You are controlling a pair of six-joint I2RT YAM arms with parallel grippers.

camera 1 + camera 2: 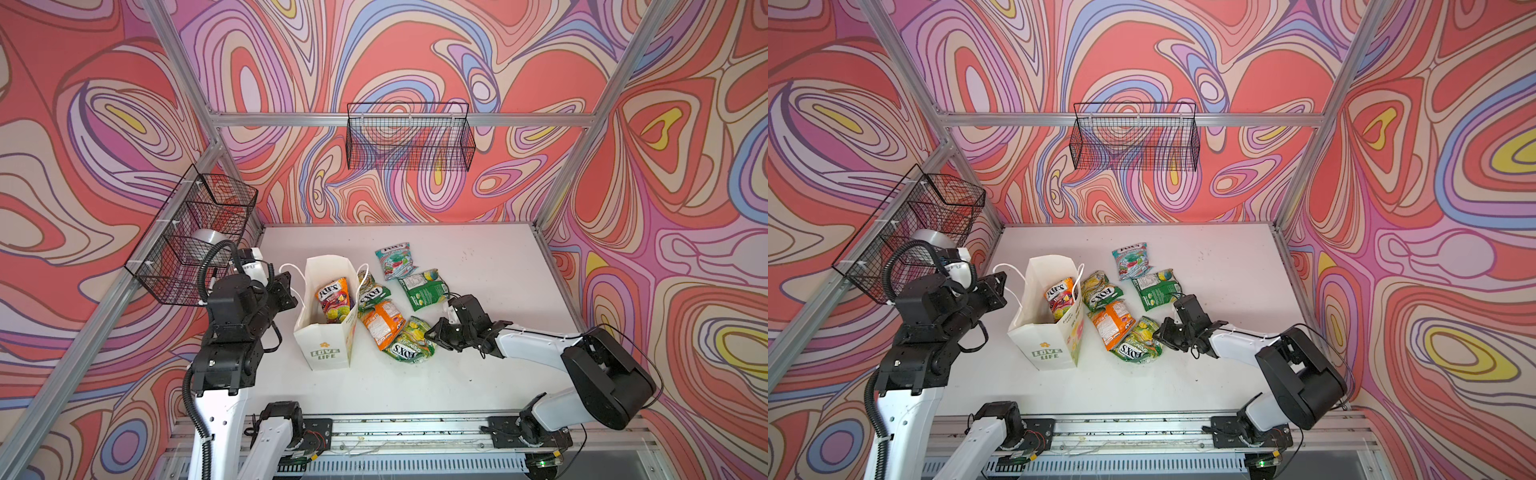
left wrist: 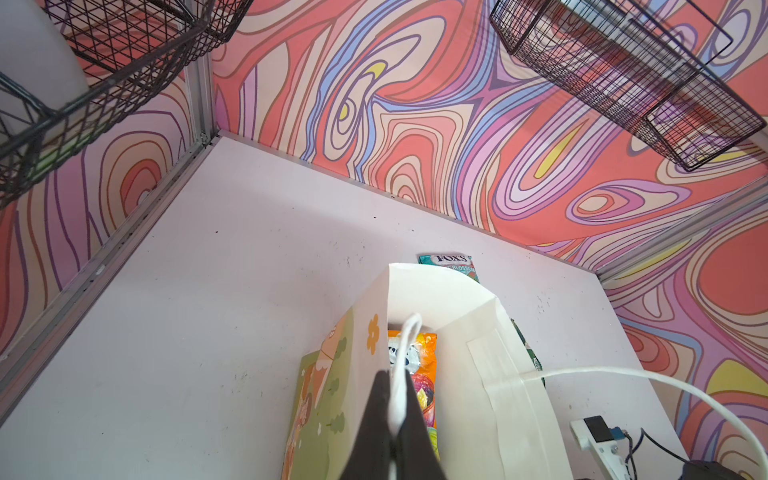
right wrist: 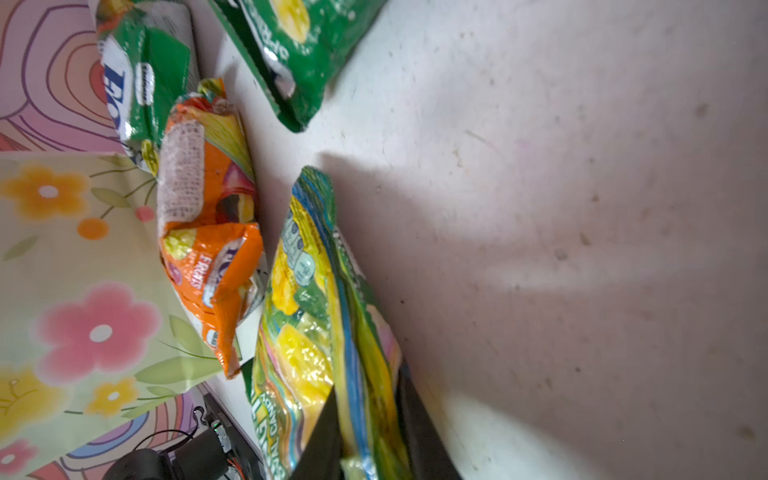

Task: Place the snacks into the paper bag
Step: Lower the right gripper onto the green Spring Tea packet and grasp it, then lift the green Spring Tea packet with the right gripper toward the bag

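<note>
With left fingers (image 2: 371, 428) clamping the paper bag (image 1: 324, 353) by its handle (image 2: 405, 353), the right fingers (image 3: 322, 440) are seemingly pinching the yellow-green packet (image 1: 409, 343) lying near the bag on the bench (image 1: 457, 374), needing lifting over its mouth next.

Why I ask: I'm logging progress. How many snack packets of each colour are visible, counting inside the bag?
Green or yellow-green glossy crinkly packets: 3
Orange glossy packet: 1
Teal-and-red glossy packet: 1
Orange-and-purple packet inside the white paper bag: 1
Total: 6
</note>
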